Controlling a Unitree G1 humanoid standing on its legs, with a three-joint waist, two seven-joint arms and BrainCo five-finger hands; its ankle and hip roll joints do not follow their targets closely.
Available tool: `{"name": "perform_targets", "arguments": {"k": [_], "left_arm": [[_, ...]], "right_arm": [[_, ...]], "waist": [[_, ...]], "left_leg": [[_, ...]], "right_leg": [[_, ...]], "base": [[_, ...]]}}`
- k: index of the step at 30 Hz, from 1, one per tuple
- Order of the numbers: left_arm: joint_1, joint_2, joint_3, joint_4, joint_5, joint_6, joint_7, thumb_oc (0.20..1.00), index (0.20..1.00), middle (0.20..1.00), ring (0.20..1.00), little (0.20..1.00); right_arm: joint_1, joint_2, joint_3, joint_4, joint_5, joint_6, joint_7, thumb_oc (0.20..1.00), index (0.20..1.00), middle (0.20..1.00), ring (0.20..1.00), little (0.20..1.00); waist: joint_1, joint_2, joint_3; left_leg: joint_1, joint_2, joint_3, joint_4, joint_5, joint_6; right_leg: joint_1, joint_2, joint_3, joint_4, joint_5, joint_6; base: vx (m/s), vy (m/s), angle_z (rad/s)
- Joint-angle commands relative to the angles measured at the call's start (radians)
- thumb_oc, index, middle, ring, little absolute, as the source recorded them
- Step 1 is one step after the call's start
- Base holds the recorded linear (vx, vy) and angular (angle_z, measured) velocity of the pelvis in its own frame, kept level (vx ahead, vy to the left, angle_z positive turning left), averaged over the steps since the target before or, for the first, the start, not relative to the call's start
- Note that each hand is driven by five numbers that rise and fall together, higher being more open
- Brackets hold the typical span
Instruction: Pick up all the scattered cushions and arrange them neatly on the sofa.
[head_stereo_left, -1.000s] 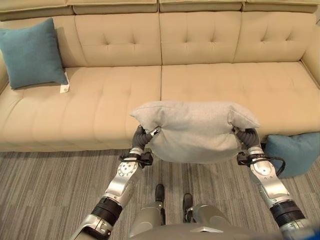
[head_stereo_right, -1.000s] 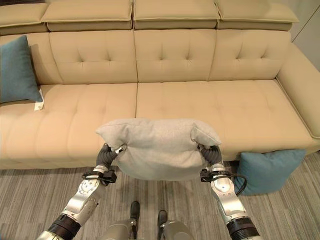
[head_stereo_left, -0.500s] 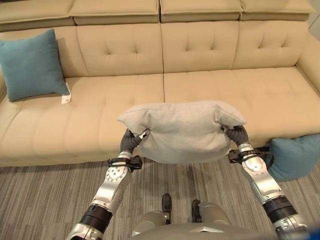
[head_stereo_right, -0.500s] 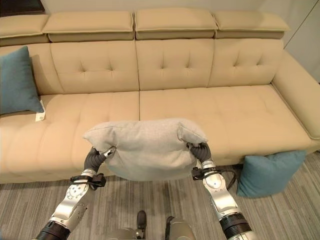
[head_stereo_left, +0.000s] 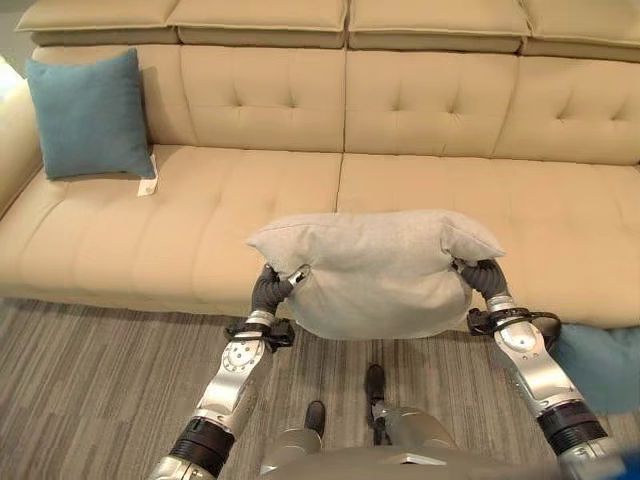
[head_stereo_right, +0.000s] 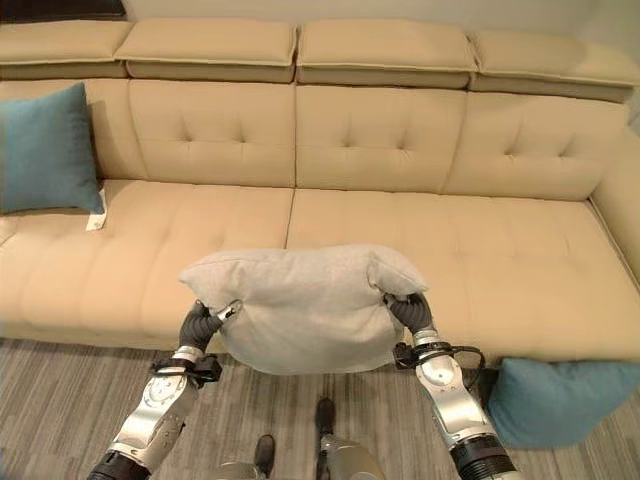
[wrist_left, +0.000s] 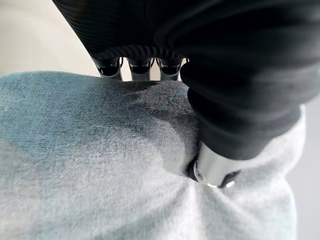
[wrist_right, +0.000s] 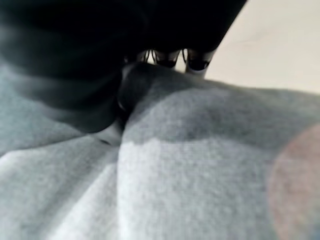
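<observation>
Cushion: soft grey fabric cushion is hanging in front of the beige tufted sofa, long axis across.
Hands: left hand and right hand are pinching its ends.

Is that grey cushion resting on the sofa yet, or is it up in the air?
In the air. The grey cushion hangs before the sofa seat, pinched at its ends by the left hand and right hand.

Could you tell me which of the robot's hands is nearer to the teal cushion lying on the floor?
Right. The right hand grips the grey cushion just beside the floor cushion; the left hand holds the far end.
</observation>
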Motion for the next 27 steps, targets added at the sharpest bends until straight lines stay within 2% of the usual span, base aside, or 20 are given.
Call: {"name": "perform_targets", "arguments": {"k": [1, 3, 4, 5, 8, 12, 18, 20, 22, 23, 24, 25, 26, 27], "left_arm": [[-0.081, -0.002, -0.007, -0.108, 0.012, -0.082, -0.067, 0.2, 0.2, 0.2, 0.2, 0.2], [-0.085, 0.004, -0.009, -0.106, 0.018, -0.077, -0.068, 0.2, 0.2, 0.2, 0.2, 0.2], [-0.085, 0.004, -0.009, -0.106, 0.018, -0.077, -0.068, 0.2, 0.2, 0.2, 0.2, 0.2], [-0.087, 0.014, -0.005, -0.108, 0.026, -0.071, -0.068, 0.2, 0.2, 0.2, 0.2, 0.2], [-0.085, 0.021, 0.008, -0.116, 0.029, -0.068, -0.06, 0.2, 0.2, 0.2, 0.2, 0.2], [-0.048, 0.027, 0.021, -0.129, 0.033, -0.062, -0.072, 0.2, 0.2, 0.2, 0.2, 0.2], [-0.03, 0.046, 0.041, -0.151, 0.03, -0.058, -0.071, 0.2, 0.2, 0.2, 0.2, 0.2], [-0.036, 0.056, 0.051, -0.151, 0.031, -0.061, -0.063, 0.2, 0.2, 0.2, 0.2, 0.2], [-0.039, 0.06, 0.056, -0.146, 0.039, -0.065, -0.062, 0.2, 0.2, 0.2, 0.2, 0.2], [-0.029, 0.054, 0.056, -0.143, 0.041, -0.065, -0.07, 0.2, 0.2, 0.2, 0.2, 0.2], [-0.029, 0.051, 0.064, -0.144, 0.039, -0.071, -0.071, 0.2, 0.2, 0.2, 0.2, 0.2], [-0.029, 0.051, 0.064, -0.144, 0.039, -0.071, -0.071, 0.2, 0.2, 0.2, 0.2, 0.2], [-0.029, 0.047, 0.072, -0.139, 0.041, -0.077, -0.077, 0.2, 0.2, 0.2, 0.2, 0.2], [-0.031, 0.045, 0.071, -0.136, 0.041, -0.08, -0.083, 0.2, 0.2, 0.2, 0.2, 0.2]], "right_arm": [[-0.038, 0.012, -0.013, -0.112, 0.044, -0.108, 0.005, 0.2, 0.2, 0.2, 0.2, 0.2], [-0.035, 0.01, -0.02, -0.114, 0.047, -0.109, 0.003, 0.2, 0.2, 0.2, 0.2, 0.2], [-0.035, 0.01, -0.02, -0.114, 0.047, -0.11, 0.003, 0.2, 0.2, 0.2, 0.2, 0.2], [-0.028, 0.01, -0.03, -0.119, 0.048, -0.105, 0.004, 0.2, 0.2, 0.2, 0.2, 0.2], [-0.037, 0.016, -0.033, -0.117, 0.055, -0.1, -0.004, 0.2, 0.2, 0.2, 0.2, 0.2], [-0.028, 0.029, -0.028, -0.127, 0.033, -0.096, 0.014, 0.2, 0.2, 0.2, 0.2, 0.2], [-0.049, 0.057, -0.003, -0.135, 0.027, -0.09, 0.033, 0.2, 0.2, 0.2, 0.2, 0.2], [-0.082, 0.07, 0.019, -0.133, 0.023, -0.091, 0.038, 0.2, 0.2, 0.2, 0.2, 0.2], [-0.088, 0.082, 0.028, -0.133, 0.027, -0.097, 0.047, 0.2, 0.2, 0.2, 0.2, 0.2], [-0.085, 0.08, 0.033, -0.136, 0.026, -0.094, 0.06, 0.2, 0.2, 0.2, 0.2, 0.2], [-0.095, 0.082, 0.04, -0.128, 0.034, -0.096, 0.064, 0.2, 0.2, 0.2, 0.2, 0.2], [-0.095, 0.082, 0.04, -0.128, 0.034, -0.096, 0.064, 0.2, 0.2, 0.2, 0.2, 0.2], [-0.102, 0.081, 0.044, -0.125, 0.032, -0.098, 0.072, 0.2, 0.2, 0.2, 0.2, 0.2], [-0.098, 0.079, 0.042, -0.128, 0.035, -0.099, 0.074, 0.2, 0.2, 0.2, 0.2, 0.2]], "waist": [[-0.028, -0.028, -0.021], [-0.028, -0.037, -0.027], [-0.029, -0.038, -0.027], [-0.028, -0.038, -0.034], [-0.015, -0.044, -0.033], [-0.013, -0.025, -0.058], [0.008, -0.025, -0.064], [0.011, -0.012, -0.051], [0.01, -0.002, -0.042], [-0.001, 0.001, -0.04], [-0.002, -0.003, -0.035], [-0.003, -0.003, -0.034], [-0.011, -0.003, -0.031], [-0.014, -0.007, -0.033]], "left_leg": [[-0.042, -0.027, 0.145, 0.153, -0.075, -0.014], [-0.063, 0.003, 0.183, 0.106, -0.08, -0.003], [-0.062, 0.002, 0.182, 0.104, -0.079, -0.003], [-0.075, 0.036, 0.21, 0.04, -0.036, -0.008], [-0.139, 0.052, 0.228, 0.033, 0.024, -0.021], [-0.05, 0.049, 0.224, -0.063, 0.026, -0.018], [0.007, 0.015, 0.243, -0.07, -0.02, 0.027], [0.022, 0.012, 0.266, -0.079, -0.032, 0.053], [0.034, 0.014, 0.281, -0.083, -0.043, 0.06], [0.067, 0.005, 0.284, -0.101, -0.051, 0.062], [0.088, -0.002, 0.296, -0.108, -0.066, 0.056], [0.089, -0.001, 0.295, -0.108, -0.066, 0.056], [0.113, 0.001, 0.301, -0.119, -0.075, 0.048], [0.119, -0.005, 0.295, -0.118, -0.079, 0.047]], "right_leg": [[0.082, -0.052, 0.058, 0.051, -0.114, 0.073], [0.105, -0.059, 0.041, 0.034, -0.122, 0.077], [0.106, -0.059, 0.04, 0.033, -0.122, 0.077], [0.123, -0.062, 0.023, 0.027, -0.133, 0.079], [0.156, -0.065, 0.017, 0.025, -0.156, 0.072], [0.19, -0.07, 0.017, 0.036, -0.171, 0.085], [0.193, -0.105, 0.069, 0.102, -0.175, 0.115], [0.118, -0.122, 0.096, 0.241, -0.151, 0.141], [0.068, -0.129, 0.096, 0.29, -0.129, 0.155], [0.021, -0.105, 0.098, 0.251, -0.128, 0.139], [-0.005, -0.115, 0.019, 0.124, -0.083, 0.145], [-0.004, -0.114, 0.018, 0.122, -0.082, 0.145], [-0.039, -0.112, -0.026, 0.077, -0.06, 0.155], [-0.025, -0.108, -0.016, 0.053, -0.055, 0.157]], "base": [[0.09, -0.052, 0.62], [0.11, -0.03, 0.65], [0.17, 0.017, 0.71], [0.17, 0.029, 0.6], [0.17, 0.052, 0.33], [0.21, 0.138, -0.06], [0.16, 0.2, -0.22], [0.04, 0.197, -0.21], [0.08, 0.118, -0.61], [0.25, 0.046, -0.6], [0.24, 0.017, -0.46], [0.22, -0.088, -0.63], [0.16, -0.078, -0.5], [0.23, -0.127, -0.4]]}}
